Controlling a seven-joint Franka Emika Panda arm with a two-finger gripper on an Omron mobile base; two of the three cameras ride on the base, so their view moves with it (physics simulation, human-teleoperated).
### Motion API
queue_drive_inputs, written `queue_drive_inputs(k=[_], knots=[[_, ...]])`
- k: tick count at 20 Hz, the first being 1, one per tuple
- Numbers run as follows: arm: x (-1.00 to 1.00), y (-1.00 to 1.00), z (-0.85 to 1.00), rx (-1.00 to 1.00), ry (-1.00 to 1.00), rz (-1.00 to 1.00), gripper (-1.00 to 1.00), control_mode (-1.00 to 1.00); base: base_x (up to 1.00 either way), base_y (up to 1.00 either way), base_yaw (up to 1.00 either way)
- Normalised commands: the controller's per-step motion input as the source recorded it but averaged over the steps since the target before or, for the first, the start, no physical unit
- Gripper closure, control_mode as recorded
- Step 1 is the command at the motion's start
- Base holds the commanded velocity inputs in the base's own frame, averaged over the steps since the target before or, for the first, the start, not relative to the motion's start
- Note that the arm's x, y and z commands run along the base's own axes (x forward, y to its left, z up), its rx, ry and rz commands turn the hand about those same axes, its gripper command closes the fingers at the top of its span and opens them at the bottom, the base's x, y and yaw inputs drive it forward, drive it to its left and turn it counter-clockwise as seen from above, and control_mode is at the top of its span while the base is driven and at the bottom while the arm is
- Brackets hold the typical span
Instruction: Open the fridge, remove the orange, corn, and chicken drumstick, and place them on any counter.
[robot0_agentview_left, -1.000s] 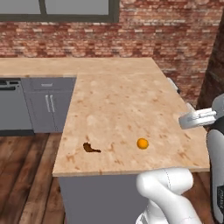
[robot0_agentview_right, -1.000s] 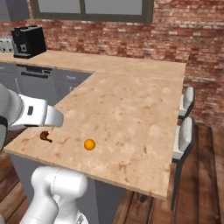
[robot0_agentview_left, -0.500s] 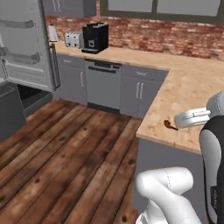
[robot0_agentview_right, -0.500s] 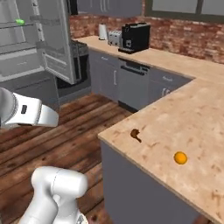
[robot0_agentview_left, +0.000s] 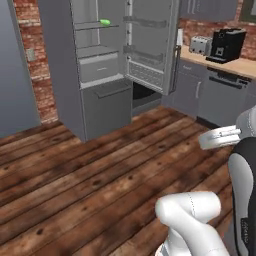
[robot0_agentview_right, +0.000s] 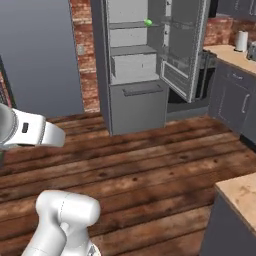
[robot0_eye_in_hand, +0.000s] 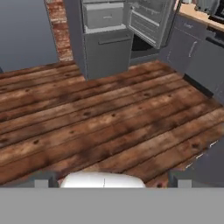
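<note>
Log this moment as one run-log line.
fridge: door open | corn: on upper shelf inside | jaws: open, holding nothing | floor: wood, between robot and fridge

Up on the pale grey upper shelf (robot0_agentview_left: 90, 25) of the tall dark grey open fridge (robot0_agentview_left: 67, 80): small bright green-husked corn cob (robot0_agentview_left: 105, 22) (alone, near the shelf's door-side end). Below, dark wooden plank floor (robot0_agentview_left: 85, 170).
</note>
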Motion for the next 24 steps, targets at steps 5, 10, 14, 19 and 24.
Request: queue_drive_inputs(k=[5, 10, 14, 19, 24], knots=[[0.0, 0.0, 0.0, 0.0, 0.0, 0.0, -1.0, 1.0, 1.0, 0.18, 0.34], [0.0, 0.0, 0.0, 0.0, 0.0, 0.0, -1.0, 1.0, 1.0, -0.27, 0.09], [0.0, 0.0, 0.0, 0.0, 0.0, 0.0, -1.0, 1.0, 1.0, -0.34, 0.01], [0.0, 0.0, 0.0, 0.0, 0.0, 0.0, -1.0, 1.0, 1.0, -0.46, 0.0], [0.0, 0.0, 0.0, 0.0, 0.0, 0.0, -1.0, 1.0, 1.0, -0.2, 0.03]])
